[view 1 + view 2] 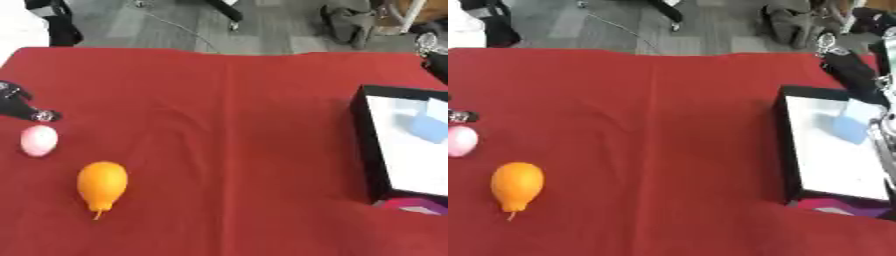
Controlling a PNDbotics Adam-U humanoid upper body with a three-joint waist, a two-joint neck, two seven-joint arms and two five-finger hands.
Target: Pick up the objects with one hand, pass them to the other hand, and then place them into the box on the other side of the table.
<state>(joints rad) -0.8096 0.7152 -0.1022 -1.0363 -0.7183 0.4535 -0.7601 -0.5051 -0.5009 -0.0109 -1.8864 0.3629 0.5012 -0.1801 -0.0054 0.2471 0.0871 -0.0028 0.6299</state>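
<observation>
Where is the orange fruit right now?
The orange fruit lies on the red cloth at the robot's left, just in front of the pink egg and far from the box.

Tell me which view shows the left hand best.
The left eye view. There the left hand reaches in from the left edge, its dark fingers ending just above the pink egg-shaped thing. Of the left hand, the right eye view catches only the fingertips at the picture's edge.

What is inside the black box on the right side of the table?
Inside the black box, a light blue object lies on the white bottom, toward the far end. The near wall hides the closest strip of the bottom, and the box's right part is out of view.
</observation>
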